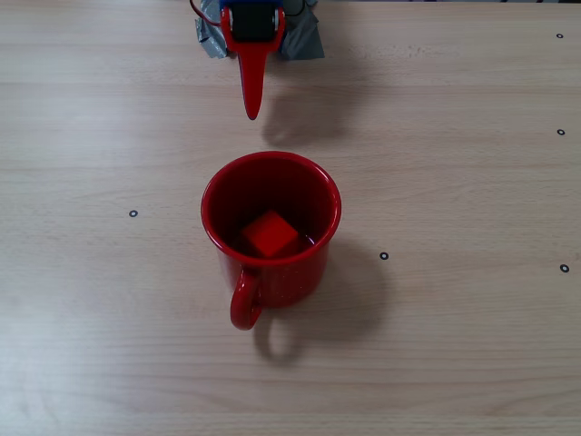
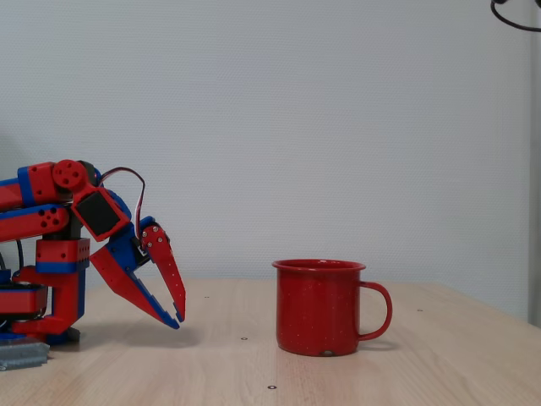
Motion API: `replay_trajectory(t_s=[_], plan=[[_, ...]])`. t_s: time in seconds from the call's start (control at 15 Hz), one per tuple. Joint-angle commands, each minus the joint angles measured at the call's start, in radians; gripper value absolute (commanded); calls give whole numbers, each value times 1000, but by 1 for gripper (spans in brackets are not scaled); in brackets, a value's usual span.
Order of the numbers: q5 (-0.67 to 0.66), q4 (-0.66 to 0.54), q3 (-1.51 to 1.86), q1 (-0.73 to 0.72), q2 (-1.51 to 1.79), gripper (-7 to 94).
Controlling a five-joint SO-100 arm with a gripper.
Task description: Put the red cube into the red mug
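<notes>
**Red cube sits inside the red mug, arm folded back with nothing in its claw**

The red cube [image 1: 270,233] lies on the bottom of the red mug [image 1: 272,272], seen from above in a fixed view. It rests turned at an angle, one corner pointing toward the mug's handle side, and it takes up only a small part of the dark red floor. In the side-on fixed view the cube is hidden behind the wall of the mug [image 2: 319,309].

The mug stands upright on the light wooden table [image 1: 454,345]. Its loop handle points toward the lower edge of the overhead picture, slightly left; in the side view the handle points right. Faint white speckles show on the glossy outside wall.

The gripper [image 2: 179,310] hangs well apart from the mug, to its left in the side view, above the table and not touching it. Its two long red fingers [image 2: 166,271] point down and toward the mug, their tips closed together, and nothing is held between them. From above, the gripper [image 1: 251,107] shows as one tapering red finger pointing at the mug's rim, with bare table between the two.

The red-and-blue arm [image 2: 51,220] is folded low over its base at the left edge of the side view. Grey tape [image 1: 304,38] lies at the base in the overhead view. Small black ring marks [image 1: 133,213] dot the tabletop.
</notes>
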Motion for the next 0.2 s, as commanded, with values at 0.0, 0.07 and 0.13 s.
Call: replay_trajectory(t_s=[0.0,0.07,0.13], plan=[[-17,9,12,-18,52,0],[-17,9,12,-18,52,0],[-17,9,12,-18,52,0]])
